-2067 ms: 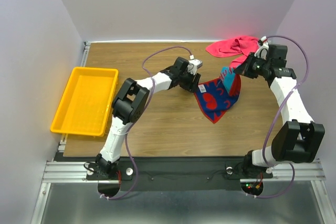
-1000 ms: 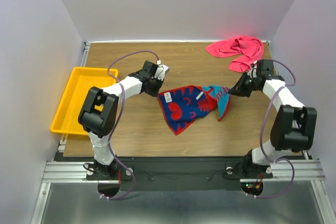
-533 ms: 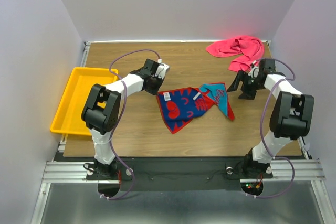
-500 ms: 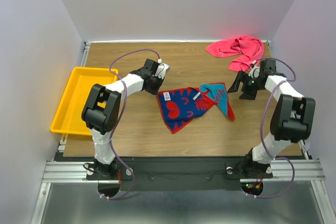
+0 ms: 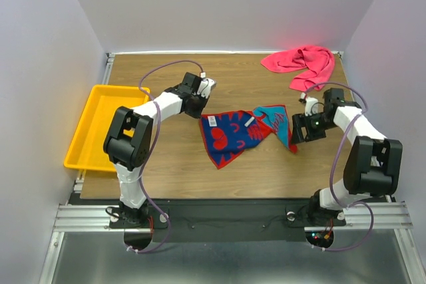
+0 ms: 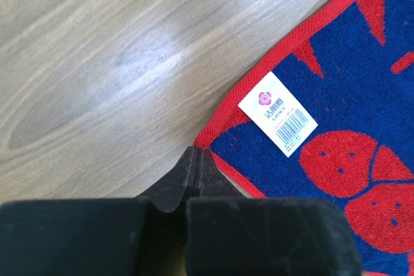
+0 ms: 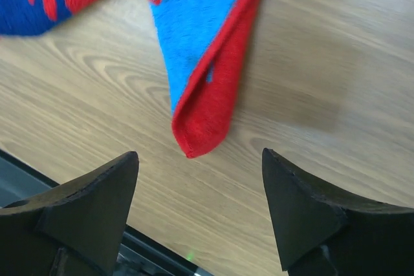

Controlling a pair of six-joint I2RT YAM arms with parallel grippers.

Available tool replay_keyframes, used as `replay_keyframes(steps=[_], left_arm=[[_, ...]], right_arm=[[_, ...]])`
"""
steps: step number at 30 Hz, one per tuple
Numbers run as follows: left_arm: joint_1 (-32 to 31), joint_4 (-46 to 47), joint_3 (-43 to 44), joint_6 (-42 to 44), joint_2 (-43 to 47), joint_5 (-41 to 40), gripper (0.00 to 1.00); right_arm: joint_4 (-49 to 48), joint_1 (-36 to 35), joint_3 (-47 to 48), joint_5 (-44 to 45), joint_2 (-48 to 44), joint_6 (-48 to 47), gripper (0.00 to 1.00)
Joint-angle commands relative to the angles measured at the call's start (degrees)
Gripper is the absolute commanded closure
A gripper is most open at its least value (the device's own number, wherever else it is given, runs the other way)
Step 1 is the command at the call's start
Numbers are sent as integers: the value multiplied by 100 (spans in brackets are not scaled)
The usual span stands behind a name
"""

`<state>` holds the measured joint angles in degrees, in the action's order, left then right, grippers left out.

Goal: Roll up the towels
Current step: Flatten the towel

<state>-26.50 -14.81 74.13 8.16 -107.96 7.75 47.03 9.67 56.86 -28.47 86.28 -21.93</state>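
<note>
The patterned red and navy towel [image 5: 236, 134] lies spread on the wooden table, its teal part [image 5: 283, 124] folded over at the right. My left gripper [image 5: 198, 106] is shut, its tips pinching the towel's far left corner [image 6: 207, 140], next to a white label [image 6: 278, 116]. My right gripper [image 5: 298, 131] stands open just above the table, by the towel's right corner [image 7: 197, 127], which lies between the fingertips [image 7: 126, 166] without touching them. The plain pink-red towel [image 5: 301, 61] lies crumpled at the far right corner.
A yellow plastic tray [image 5: 83, 124] sits at the table's left edge. The table's front edge and a dark rail [image 7: 155, 253] show just beyond the right gripper's fingers. Both arms' cables loop above the table.
My right gripper has let go of the patterned towel's right corner, opened wide and shifted toward the near side. The towel now lies flat. The left gripper has taken hold of it.
</note>
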Motion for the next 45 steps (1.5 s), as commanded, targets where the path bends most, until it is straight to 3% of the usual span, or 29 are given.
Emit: replay_keyframes(steps=[1, 9, 12, 13, 15, 20, 23, 24, 27, 28, 30, 33, 38, 45], left_arm=[[31, -84, 304, 36, 3, 95, 100], [49, -75, 418, 89, -76, 51, 100], [84, -84, 471, 106, -102, 42, 100], [92, -84, 480, 98, -93, 25, 100], [101, -75, 488, 124, -111, -1, 100], [145, -75, 506, 150, -129, -19, 100], [163, -66, 462, 185, -76, -19, 100], [172, -66, 427, 203, -41, -19, 100], [180, -49, 357, 256, 47, -10, 100], [189, -48, 348, 282, 65, -10, 100], [189, -22, 330, 335, 100, -1, 100], [198, 39, 322, 405, 187, 51, 100], [268, 267, 94, 432, 661, 95, 100], [321, 470, -424, 668, 2425, 525, 100]], right_arm=[[140, -395, -26, 271, 126, -549, 18], [-395, -905, -193, 887, 635, -417, 29], [-405, -958, -132, 765, 855, -373, 47], [-387, -958, -114, 668, 881, -373, 73], [-125, -958, -27, 466, 856, -434, 100], [360, -818, 369, -763, 250, -251, 100], [746, -318, 772, -1896, 82, 64, 99], [1025, 49, 1035, -2630, 160, 92, 99], [1884, 709, 1440, -3724, 459, -73, 99], [2255, 859, 1555, -4406, 599, -335, 100], [3254, 1158, 1801, -4859, 1021, -1118, 99], [3252, 1422, 1767, -5553, 1145, -883, 99], [3252, 1660, 1881, -5669, 883, -726, 99], [3243, 2336, 1821, -5415, 170, -102, 99]])
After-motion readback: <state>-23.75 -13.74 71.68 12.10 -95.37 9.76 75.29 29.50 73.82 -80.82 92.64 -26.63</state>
